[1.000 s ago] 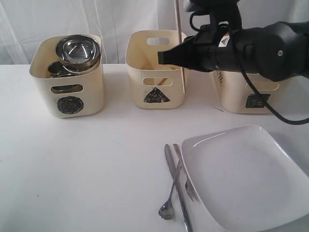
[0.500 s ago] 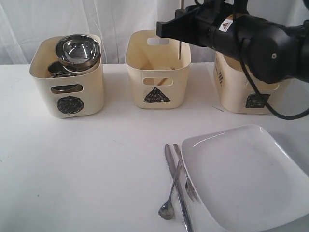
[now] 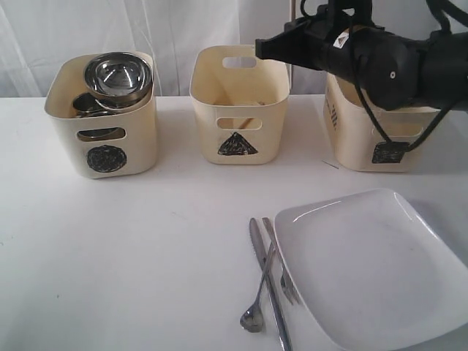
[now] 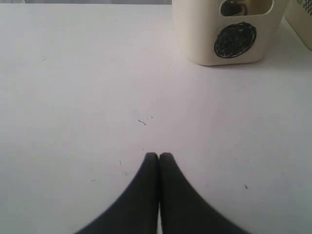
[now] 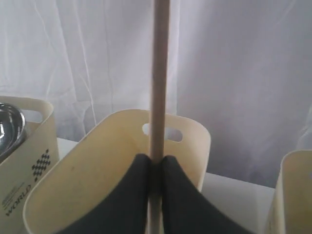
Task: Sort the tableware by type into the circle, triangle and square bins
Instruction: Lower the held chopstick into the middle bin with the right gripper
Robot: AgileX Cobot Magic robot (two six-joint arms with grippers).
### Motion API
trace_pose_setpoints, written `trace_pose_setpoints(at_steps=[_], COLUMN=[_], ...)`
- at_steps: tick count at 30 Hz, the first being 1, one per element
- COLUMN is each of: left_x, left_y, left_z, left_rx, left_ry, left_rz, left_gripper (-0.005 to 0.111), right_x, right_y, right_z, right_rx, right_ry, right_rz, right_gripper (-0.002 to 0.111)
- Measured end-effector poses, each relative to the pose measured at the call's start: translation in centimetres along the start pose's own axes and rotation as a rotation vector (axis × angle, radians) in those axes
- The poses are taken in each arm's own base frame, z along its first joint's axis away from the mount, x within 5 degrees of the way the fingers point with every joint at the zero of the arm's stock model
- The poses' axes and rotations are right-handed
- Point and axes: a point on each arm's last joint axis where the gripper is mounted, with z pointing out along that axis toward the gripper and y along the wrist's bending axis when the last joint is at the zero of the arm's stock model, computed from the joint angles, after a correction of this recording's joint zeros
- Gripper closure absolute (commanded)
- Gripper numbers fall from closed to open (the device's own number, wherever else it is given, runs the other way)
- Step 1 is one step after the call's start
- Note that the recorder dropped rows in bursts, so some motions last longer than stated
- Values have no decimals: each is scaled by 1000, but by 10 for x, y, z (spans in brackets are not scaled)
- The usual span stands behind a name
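One chopstick (image 5: 159, 73) is hanging upright, pinched in my right fingers (image 5: 134, 195); I'm aiming it toward nine o'clock, centring over the triangle bin (image 3: 207, 135) before releasing.

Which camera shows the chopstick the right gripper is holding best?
The right wrist view: the chopstick stands upright, clamped in the right gripper. The exterior view shows only a thin sliver of it; the left wrist view shows none.

**Bright, soft, even light**

Exterior view: diffuse light, bright white curtain (image 3: 146, 29) across upper frame. Faint grey shadow right of large white square plate (image 3: 365, 270). Glints in steel bowl (image 3: 117, 73), upper left.
Right wrist view: wooden chopstick (image 5: 159, 73) soft-focus.
Left wrist view: white tabletop (image 4: 97, 73) tinted lilac.
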Motion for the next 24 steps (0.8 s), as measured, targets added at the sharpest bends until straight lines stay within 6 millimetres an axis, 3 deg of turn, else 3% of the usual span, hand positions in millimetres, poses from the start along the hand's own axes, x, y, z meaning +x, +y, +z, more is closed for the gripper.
trace_pose_setpoints(at_steps=[9,24], left_x=[0,0], left_y=[0,0], left_z=[0,0], left_rx=[0,0], left_ry=[0,0], left_rz=[0,0], left_gripper=[107,107], right_x=[-6,15], right_y=[-1,2], right_z=[30,77], right_rx=[-5,-17], right_ry=[43,127], right_rz=[6,6], right_gripper=[108,108])
